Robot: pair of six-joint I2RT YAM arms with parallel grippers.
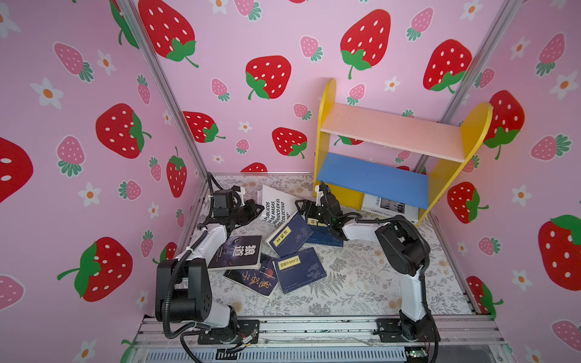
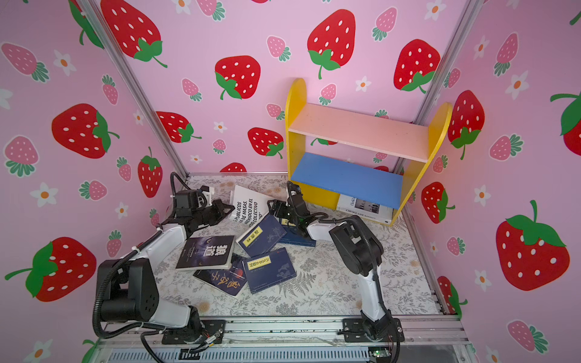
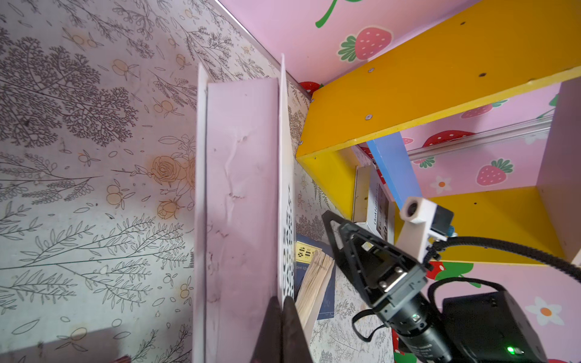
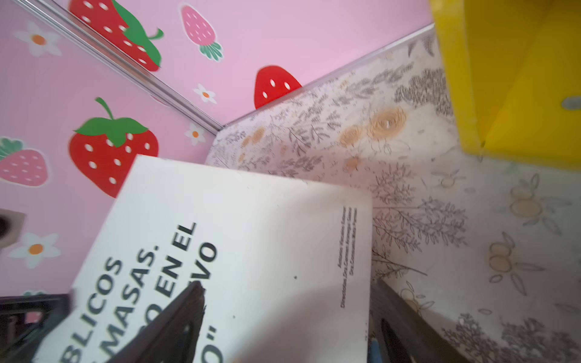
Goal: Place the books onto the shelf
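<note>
Gripping the white book [image 1: 276, 206] by its cover, my left hand [image 1: 256, 209] is clamped shut and holds it tilted up off the counter [image 1: 361, 283]. I read "PUBLICOS", "MASAS", "EN EL". My right hand [image 1: 304, 210] hovers beside it, fingers spread, holding nothing. A second white book [image 1: 390, 207], spine "CHOKLADE…", lies inside the shelf [image 1: 391, 130], under its blue board. The "狼道" book [image 1: 239, 251] and the navy books [image 1: 300, 268] with yellow labels lie on the counter.
</note>
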